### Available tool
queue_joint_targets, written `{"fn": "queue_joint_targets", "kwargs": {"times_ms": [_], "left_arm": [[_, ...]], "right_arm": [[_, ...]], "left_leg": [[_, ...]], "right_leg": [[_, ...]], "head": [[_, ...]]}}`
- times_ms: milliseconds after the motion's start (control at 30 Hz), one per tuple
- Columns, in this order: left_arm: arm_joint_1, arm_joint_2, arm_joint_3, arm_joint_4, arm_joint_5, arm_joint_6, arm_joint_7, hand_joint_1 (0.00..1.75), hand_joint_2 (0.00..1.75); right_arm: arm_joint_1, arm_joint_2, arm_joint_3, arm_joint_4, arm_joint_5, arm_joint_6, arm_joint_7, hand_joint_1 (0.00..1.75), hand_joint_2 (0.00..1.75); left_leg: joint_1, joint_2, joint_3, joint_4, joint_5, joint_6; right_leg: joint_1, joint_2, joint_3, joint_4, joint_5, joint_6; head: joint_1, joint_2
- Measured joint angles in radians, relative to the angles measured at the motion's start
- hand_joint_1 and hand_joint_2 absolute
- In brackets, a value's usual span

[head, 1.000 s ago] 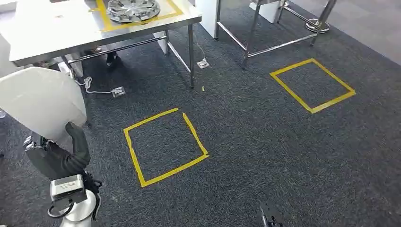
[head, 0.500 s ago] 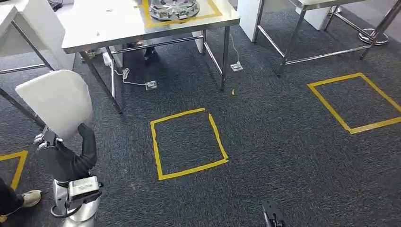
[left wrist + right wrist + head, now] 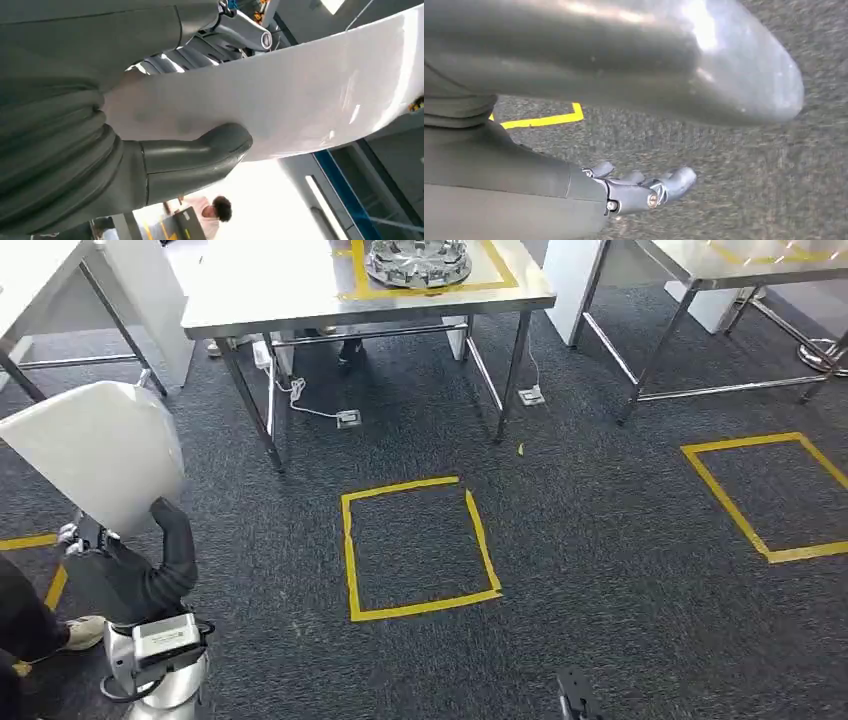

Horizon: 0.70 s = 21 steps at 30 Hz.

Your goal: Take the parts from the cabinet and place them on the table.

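A large white curved panel [image 3: 100, 455] stands tilted up at the left of the head view, gripped at its lower edge by my left hand [image 3: 140, 560]. The left wrist view shows the thumb [image 3: 200, 160] pressed on the panel's [image 3: 300, 95] face and the darker fingers behind it. Ahead stands a steel table [image 3: 270, 290] marked with yellow tape, and a silver wheel cover [image 3: 420, 260] lies inside that marking. My right hand [image 3: 644, 190] hangs low over the carpet with its fingers loosely spread and nothing in it; its tip [image 3: 575, 700] peeks in at the bottom of the head view.
Two yellow tape squares [image 3: 420, 545] [image 3: 770, 495] and part of a third mark the dark carpet. A second steel table [image 3: 740, 260] stands at the back right and a white table [image 3: 40, 270] at the back left. Cables and a socket [image 3: 347, 419] lie under the near table. A person's shoe [image 3: 80, 632] is close at my lower left.
The camera has turned, so the whole scene has slid to the right and the steel table now lies nearly straight ahead. The panel stays in my left hand. A person's shoe has come into view.
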Motion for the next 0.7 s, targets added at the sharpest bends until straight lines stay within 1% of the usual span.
{"fn": "queue_joint_targets", "kwargs": {"times_ms": [33,67,100,133,167,200,233,267,300,333,367,400,433,467,500,533,567,600,633,667,700], "left_arm": [[0.001,0.0,0.0,0.003,0.002,-0.001,0.0,1.75,1.75],[0.002,0.0,0.0,0.006,0.005,-0.001,0.0,1.75,1.75],[0.004,0.0,0.0,0.008,0.005,0.0,0.0,1.75,1.75],[0.007,0.0,0.0,0.01,0.005,-0.001,0.0,1.75,1.75],[0.008,0.0,0.0,0.011,0.008,-0.001,0.0,1.75,1.75],[0.009,0.0,0.0,0.012,0.011,-0.001,0.0,1.75,1.75],[0.009,0.0,0.0,0.013,0.014,-0.001,0.0,1.75,1.75],[0.008,0.0,-0.001,0.015,0.017,-0.001,0.0,1.75,1.75],[0.01,0.0,-0.002,0.016,0.017,-0.001,0.0,1.75,1.75],[0.01,0.0,-0.002,0.015,0.018,-0.001,0.0,1.75,1.75],[0.01,0.001,-0.003,0.015,0.018,-0.002,0.0,1.75,1.75],[0.008,0.001,-0.004,0.014,0.018,-0.002,-0.002,1.75,1.75],[0.006,0.001,-0.004,0.013,0.018,-0.002,0.001,1.75,1.75],[0.005,0.001,-0.004,0.014,0.018,-0.002,-0.002,1.75,1.75],[0.003,0.002,-0.004,0.015,0.018,-0.002,-0.001,1.75,1.75],[0.004,0.003,-0.005,0.016,0.018,-0.002,-0.001,1.75,1.75],[0.007,0.004,-0.005,0.017,0.018,-0.002,-0.001,1.75,1.75],[0.008,0.005,-0.005,0.019,0.018,-0.002,-0.001,1.75,1.75],[0.008,0.006,-0.005,0.02,0.018,-0.002,0.0,1.75,1.75],[0.009,0.008,-0.005,0.02,0.018,-0.002,0.0,1.75,1.75],[0.009,0.008,-0.005,0.021,0.019,-0.002,0.0,1.75,1.75]], "right_arm": [[0.002,0.0,-0.002,0.0,0.0,0.0,0.0,0.0,0.0],[0.006,0.0,-0.003,0.0,0.0,0.0,0.0,0.0,0.0],[0.011,0.0,-0.005,0.0,-0.001,0.0,0.001,0.0,0.0],[0.016,0.0,-0.006,0.0,-0.001,0.0,0.001,0.0,0.0],[0.019,0.0,-0.009,0.0,-0.002,0.002,0.001,0.0,0.0],[0.02,0.0,-0.013,0.0,-0.004,0.002,0.001,0.0,0.0],[0.021,0.0,-0.017,0.0,-0.005,0.004,0.0,0.0,0.0],[0.025,0.0,-0.018,0.001,-0.008,0.008,-0.001,0.0,0.0],[0.024,0.0,-0.019,0.001,-0.009,0.016,-0.004,0.0,0.0],[0.022,0.0,-0.021,0.001,-0.012,0.016,-0.009,0.0,0.0],[0.024,0.0,-0.022,0.001,-0.018,0.017,-0.014,0.0,0.0],[0.021,0.001,-0.024,0.001,-0.019,0.018,-0.018,0.0,0.0],[0.021,0.005,-0.026,0.001,-0.019,0.019,-0.02,0.0,0.0],[0.021,0.004,-0.028,0.001,-0.019,0.019,-0.021,0.0,0.0],[0.019,0.004,-0.03,0.001,-0.02,0.019,-0.021,0.0,0.0],[0.019,0.004,-0.032,0.001,-0.02,0.019,-0.021,0.0,0.0],[0.02,0.004,-0.034,0.001,-0.02,0.019,-0.021,0.0,0.0],[0.022,0.004,-0.037,0.001,-0.02,0.019,-0.021,0.0,0.0],[0.023,0.004,-0.038,0.001,-0.02,0.019,-0.021,0.0,0.0],[0.024,0.005,-0.04,0.001,-0.022,0.02,-0.023,0.0,0.0],[0.024,0.005,-0.043,0.001,-0.025,0.023,-0.026,0.0,0.0]], "left_leg": [[-0.001,-0.003,0.005,0.0,-0.007,0.002],[-0.002,-0.008,0.011,0.0,-0.014,0.002],[-0.002,-0.013,0.019,0.0,-0.021,0.001],[-0.002,-0.018,0.031,0.0,-0.031,0.0],[-0.001,-0.022,0.045,0.0,-0.042,-0.003],[0.0,-0.024,0.063,0.001,-0.055,-0.006],[0.001,-0.024,0.078,0.001,-0.069,-0.01],[-0.003,-0.026,0.085,0.006,-0.083,-0.015],[-0.004,-0.031,0.088,0.002,-0.095,-0.025],[-0.003,-0.031,0.096,-0.008,-0.106,-0.033],[-0.003,-0.03,0.118,0.004,-0.097,-0.042],[-0.004,-0.031,0.118,0.012,-0.084,-0.047],[-0.002,-0.026,0.101,0.055,-0.074,-0.052],[-0.002,-0.015,0.067,0.126,-0.049,-0.056],[-0.001,-0.01,0.011,0.202,-0.045,-0.061],[0.0,-0.009,-0.043,0.26,-0.07,-0.065],[0.0,-0.009,-0.089,0.295,-0.119,-0.067],[0.0,-0.008,-0.128,0.308,-0.176,-0.063],[0.0,-0.007,-0.151,0.295,-0.207,-0.062],[0.0,-0.007,-0.161,0.261,-0.208,-0.059],[0.0,-0.007,-0.161,0.204,-0.17,-0.053]], "right_leg": [[0.001,0.004,-0.057,0.08,-0.023,0.004],[0.002,0.006,-0.108,0.143,-0.044,0.008],[0.002,0.007,-0.141,0.17,-0.051,0.009],[0.002,0.007,-0.152,0.154,-0.042,0.007],[0.001,0.007,-0.145,0.103,-0.017,0.005],[0.001,0.007,-0.12,0.021,0.032,0.002],[0.001,0.007,-0.095,-0.065,0.1,-0.002],[0.002,0.006,-0.088,-0.112,0.176,-0.003],[0.01,0.002,-0.085,-0.104,0.139,-0.017],[0.013,0.003,-0.073,-0.1,0.135,-0.025],[0.011,0.005,-0.065,-0.11,0.13,-0.034],[0.011,0.003,-0.051,-0.11,0.124,-0.043],[0.006,0.007,-0.027,-0.117,0.117,-0.052],[0.005,0.005,-0.006,-0.119,0.103,-0.059],[0.006,0.005,0.008,-0.122,0.091,-0.062],[0.006,0.005,0.022,-0.123,0.079,-0.062],[0.006,0.006,0.036,-0.124,0.065,-0.063],[0.006,0.007,0.054,-0.125,0.049,-0.063],[0.006,0.008,0.074,-0.125,0.033,-0.063],[0.006,0.009,0.094,-0.125,0.017,-0.063],[0.006,0.01,0.118,-0.125,0.0,-0.061]], "head": [[0.003,0.0],[0.003,0.0],[0.003,0.0],[0.003,0.0],[0.004,0.0],[0.004,0.0],[0.005,0.0],[0.006,0.0],[0.006,0.0],[0.004,0.0],[0.005,0.0],[0.005,0.0],[0.005,0.0],[-0.001,0.0],[-0.003,0.0],[-0.003,0.0],[-0.001,0.0],[-0.003,0.0],[-0.003,0.0],[-0.003,0.0],[-0.003,0.0]]}}
